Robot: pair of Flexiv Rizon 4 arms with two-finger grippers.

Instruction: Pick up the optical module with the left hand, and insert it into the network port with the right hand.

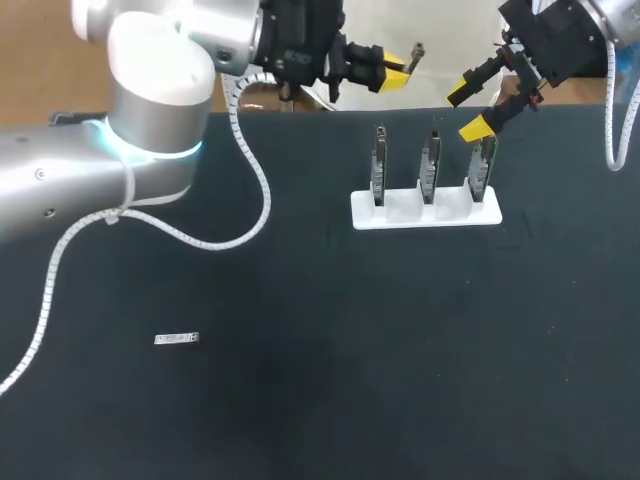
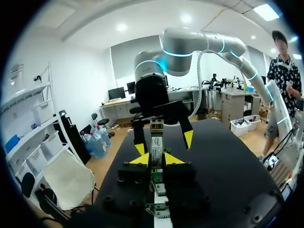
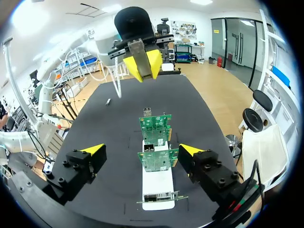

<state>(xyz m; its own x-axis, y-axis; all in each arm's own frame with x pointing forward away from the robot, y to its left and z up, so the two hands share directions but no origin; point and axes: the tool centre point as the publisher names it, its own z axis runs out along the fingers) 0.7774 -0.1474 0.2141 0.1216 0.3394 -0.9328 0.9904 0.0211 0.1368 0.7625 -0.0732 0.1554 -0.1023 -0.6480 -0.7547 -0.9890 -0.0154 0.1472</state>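
Note:
My left gripper [image 1: 398,70] hangs above the table's far edge, shut on a small metal optical module [image 1: 413,54]. In the left wrist view the module [image 2: 156,137] stands upright between the yellow tips of the left gripper [image 2: 157,159]. My right gripper [image 1: 470,112] is open, facing it from the right, just above the rightmost circuit board [image 1: 483,165]. In the right wrist view the right gripper [image 3: 141,150] straddles the row of boards [image 3: 157,159], each with a metal network port [image 3: 147,112]. The left gripper [image 3: 141,64] hangs ahead of it, beyond the boards.
A white holder [image 1: 425,213] carries three upright green circuit boards on the black table [image 1: 330,380]. A second small metal module [image 1: 177,340] lies flat at the front left. My left arm's white cable [image 1: 250,160] loops over the table.

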